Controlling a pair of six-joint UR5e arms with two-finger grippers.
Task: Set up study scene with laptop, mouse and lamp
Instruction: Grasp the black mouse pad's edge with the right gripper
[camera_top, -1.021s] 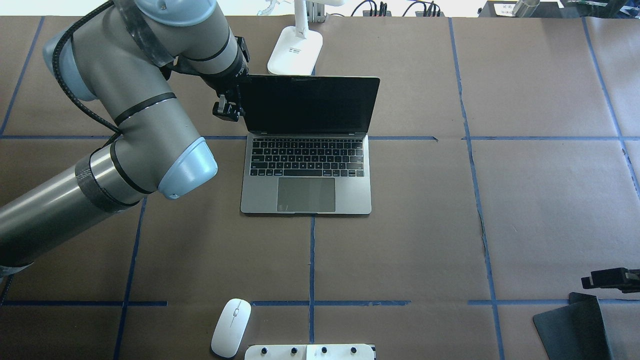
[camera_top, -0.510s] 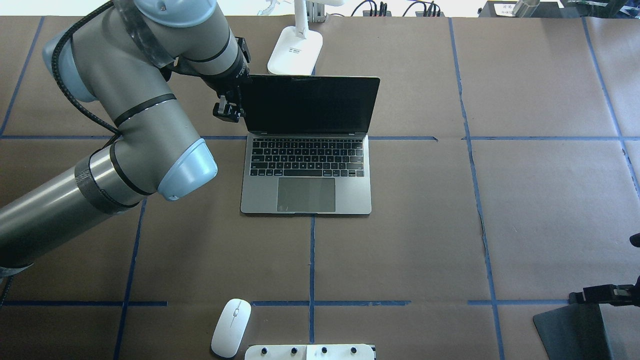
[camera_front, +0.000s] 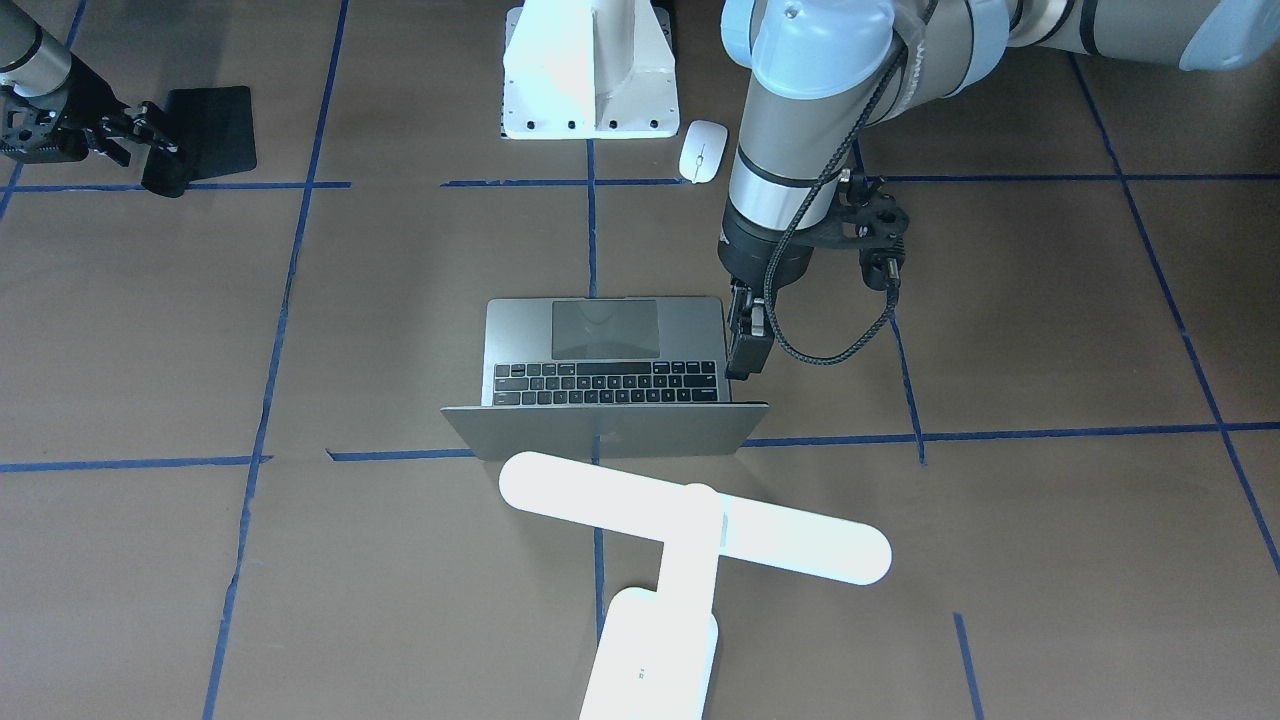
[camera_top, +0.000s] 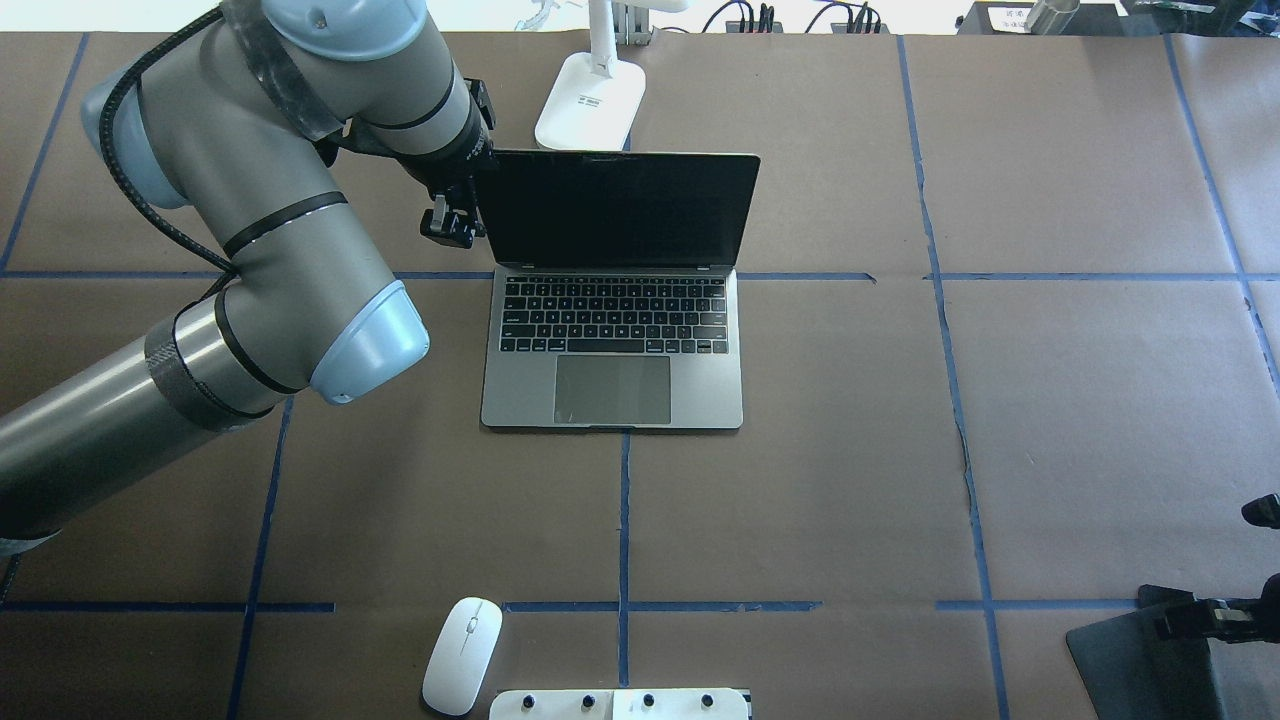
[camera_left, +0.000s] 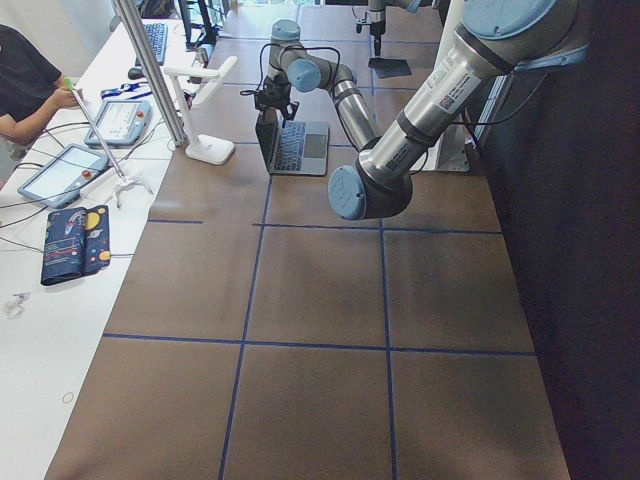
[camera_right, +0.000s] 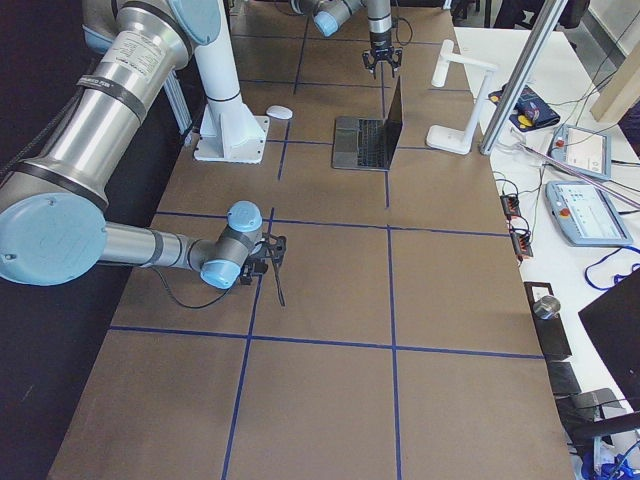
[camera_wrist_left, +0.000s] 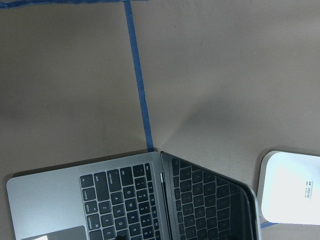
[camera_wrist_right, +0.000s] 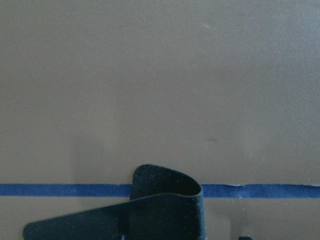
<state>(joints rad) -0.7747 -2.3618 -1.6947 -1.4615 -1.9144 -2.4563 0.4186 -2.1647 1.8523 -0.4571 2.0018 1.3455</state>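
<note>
The grey laptop (camera_top: 612, 340) stands open at the table's middle, with its screen upright. My left gripper (camera_top: 447, 225) hangs just beside the screen's left edge, apart from it; its fingers look spread and empty. It also shows in the front view (camera_front: 748, 345). The white mouse (camera_top: 462, 655) lies near the table's front edge, by the pedestal. The white lamp (camera_front: 700, 530) stands behind the laptop, its base (camera_top: 590, 100) at the far edge. My right gripper (camera_front: 150, 140) is open just above a black mat (camera_front: 205, 125), and holds nothing.
The white robot pedestal (camera_front: 590, 70) is bolted at the near edge, next to the mouse. Blue tape lines cross the brown table cover. Tablets, cables and a person show on a side table in the left exterior view (camera_left: 60, 175).
My right gripper has moved toward the robot's side and down toward the black mat. My left gripper has stayed about where it was, by the laptop screen's edge.
</note>
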